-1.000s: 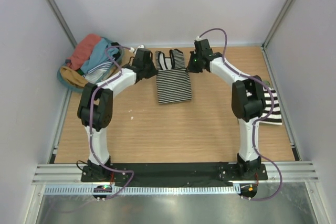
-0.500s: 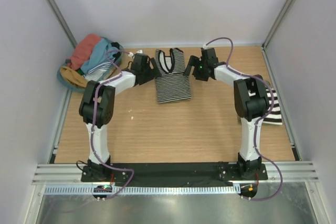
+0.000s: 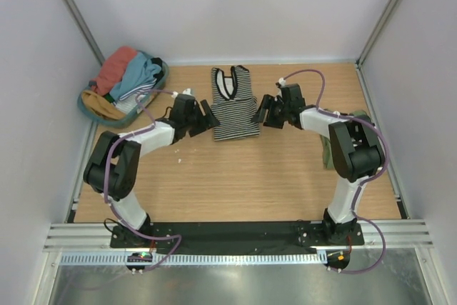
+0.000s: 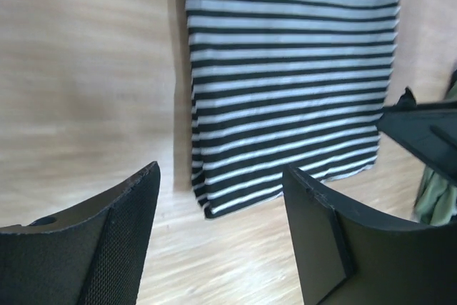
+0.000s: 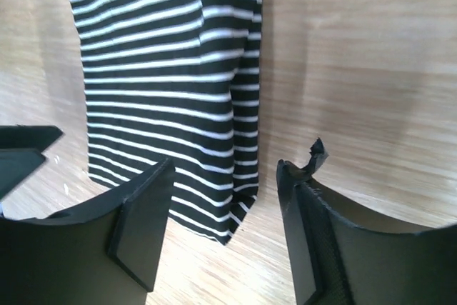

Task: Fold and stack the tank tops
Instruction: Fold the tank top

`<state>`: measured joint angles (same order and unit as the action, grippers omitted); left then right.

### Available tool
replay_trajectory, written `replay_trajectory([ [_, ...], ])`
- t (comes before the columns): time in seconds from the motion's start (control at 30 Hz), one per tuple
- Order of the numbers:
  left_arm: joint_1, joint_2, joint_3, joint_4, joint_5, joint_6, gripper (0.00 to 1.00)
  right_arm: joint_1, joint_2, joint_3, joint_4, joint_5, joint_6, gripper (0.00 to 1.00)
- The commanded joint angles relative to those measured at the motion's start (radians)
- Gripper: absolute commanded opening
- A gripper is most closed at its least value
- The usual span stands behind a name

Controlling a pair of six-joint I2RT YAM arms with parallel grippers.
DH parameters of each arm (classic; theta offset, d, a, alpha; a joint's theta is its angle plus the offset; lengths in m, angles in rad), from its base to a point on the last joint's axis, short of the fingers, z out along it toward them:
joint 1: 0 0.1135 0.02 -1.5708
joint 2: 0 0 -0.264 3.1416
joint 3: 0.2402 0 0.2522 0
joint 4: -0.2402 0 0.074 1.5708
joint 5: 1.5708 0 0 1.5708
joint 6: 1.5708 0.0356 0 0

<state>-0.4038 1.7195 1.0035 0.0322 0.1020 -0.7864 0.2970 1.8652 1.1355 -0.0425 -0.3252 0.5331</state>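
**A:** A pale wooden bench (image 3: 235, 176), boxed in by plain grey walls (image 3: 235, 5) on three sides. What sits centre frame?

**B:** A black-and-white striped tank top (image 3: 234, 103). It lies flat on the bench toward the back wall, neckline away from the arms and hem toward them.

**A:** And the arms?

**B:** They flank it. The left claw (image 3: 209, 118) hovers just beside the lower left edge, and the right claw (image 3: 261, 111) just beside the lower right edge. Both wrist views show the fingers spread wide and gripping nothing, with a hem corner on the wood below each gap.

**A:** What lines the edges?

**B:** In the far-left corner there is a round teal basket (image 3: 165, 73), heaped with a coral top (image 3: 118, 66), a teal blue top (image 3: 139, 76) and a mustard top (image 3: 100, 105). By the right edge lies an olive green top (image 3: 327, 153), partly hidden behind the right arm.

**A:** Room to move?

**B:** Bare wood runs from the striped hem down to the black base strip (image 3: 235, 232) where the arms are bolted. The side walls stand close along both edges.
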Motion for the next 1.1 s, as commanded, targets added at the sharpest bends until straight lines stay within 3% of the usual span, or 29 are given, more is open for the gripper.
replay_trajectory([
  [0.0, -0.024, -0.014, -0.043, 0.101, 0.047, -0.014, 0.7, 0.008, -0.055, -0.06, 0.104, -0.049, 0.002, 0.65],
  [0.2, -0.044, -0.046, -0.15, 0.244, 0.088, -0.001, 0.68, 0.008, -0.084, -0.143, 0.174, -0.097, -0.002, 0.59],
  [0.77, -0.047, -0.011, -0.183, 0.291, 0.1, 0.01, 0.53, 0.011, -0.118, -0.25, 0.288, -0.173, 0.03, 0.57],
  [1.07, -0.05, 0.048, -0.167, 0.307, 0.125, -0.014, 0.43, 0.011, -0.084, -0.234, 0.311, -0.189, 0.047, 0.41],
])
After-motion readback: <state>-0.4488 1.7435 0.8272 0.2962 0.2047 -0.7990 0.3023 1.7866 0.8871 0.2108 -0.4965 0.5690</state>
